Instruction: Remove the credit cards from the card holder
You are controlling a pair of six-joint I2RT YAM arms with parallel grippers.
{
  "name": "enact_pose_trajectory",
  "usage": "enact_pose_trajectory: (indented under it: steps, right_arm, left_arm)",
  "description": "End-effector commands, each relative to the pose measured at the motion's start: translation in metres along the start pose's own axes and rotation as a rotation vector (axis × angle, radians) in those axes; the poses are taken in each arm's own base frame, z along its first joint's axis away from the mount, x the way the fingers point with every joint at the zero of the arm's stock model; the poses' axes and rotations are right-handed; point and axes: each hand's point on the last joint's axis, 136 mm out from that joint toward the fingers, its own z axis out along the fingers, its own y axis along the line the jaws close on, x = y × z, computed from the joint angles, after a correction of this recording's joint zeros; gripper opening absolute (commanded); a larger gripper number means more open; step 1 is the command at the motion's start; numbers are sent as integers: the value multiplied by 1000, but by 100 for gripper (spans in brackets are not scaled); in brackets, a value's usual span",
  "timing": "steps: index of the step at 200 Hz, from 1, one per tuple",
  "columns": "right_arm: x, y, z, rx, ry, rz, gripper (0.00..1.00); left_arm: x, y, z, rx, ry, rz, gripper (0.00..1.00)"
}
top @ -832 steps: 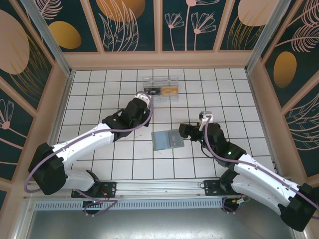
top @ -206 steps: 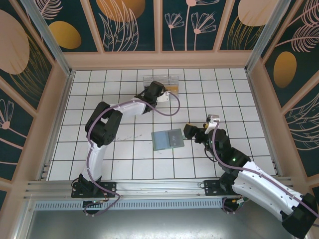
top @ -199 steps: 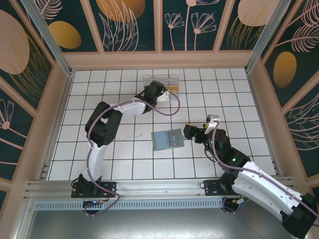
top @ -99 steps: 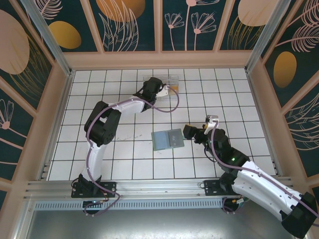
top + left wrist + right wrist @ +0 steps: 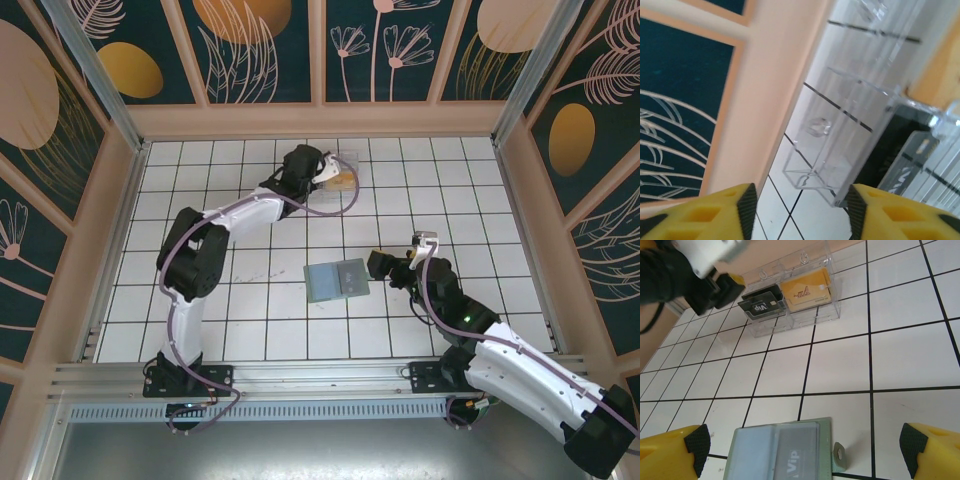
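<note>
Top external, card holder (image 5: 337, 279), long axis left-right

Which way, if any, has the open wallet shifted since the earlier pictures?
No. The card holder covers the same white floor tiles as before, its edges meeting the same grid lines.

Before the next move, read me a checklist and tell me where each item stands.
1. Fingers of right gripper wide apart, nothing held: ok.
2. Holder lying open on the table beside it: ok.
3. Holder emptied: not ok, a Vip card is in it.
4. Black card and gold card inside the box: ok.
5. Left gripper empty, fingers apart: ok.
6. Left gripper clear of the box: cannot tell.
</note>
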Motion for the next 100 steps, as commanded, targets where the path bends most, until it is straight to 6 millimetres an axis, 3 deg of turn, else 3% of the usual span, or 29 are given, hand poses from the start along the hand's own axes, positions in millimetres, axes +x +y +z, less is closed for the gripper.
enact_pose_trajectory:
  steps: [1, 20, 38, 41, 73, 100]
  right_arm:
    - [-4, 5, 2, -14, 0, 4, 99]
    - [0, 7, 5, -19, 26, -3, 99]
    - [6, 9, 9, -20, 59, -7, 99]
    - [7, 9, 10, -22, 66, -8, 99]
    - [26, 16, 21, -33, 168, -27, 95]
    - [49, 23, 31, -63, 273, -33, 82]
  left_arm:
    - [-21, 45, -36, -39, -91, -267, 61]
    - [-22, 57, -58, -36, -126, -446, 81]
    - [-20, 67, -85, -24, -178, -636, 92]
    - [-20, 70, -91, -25, -187, -672, 98]
    - [3, 88, -146, -38, -262, -1045, 99]
    - [26, 73, -182, 55, -282, -1280, 99]
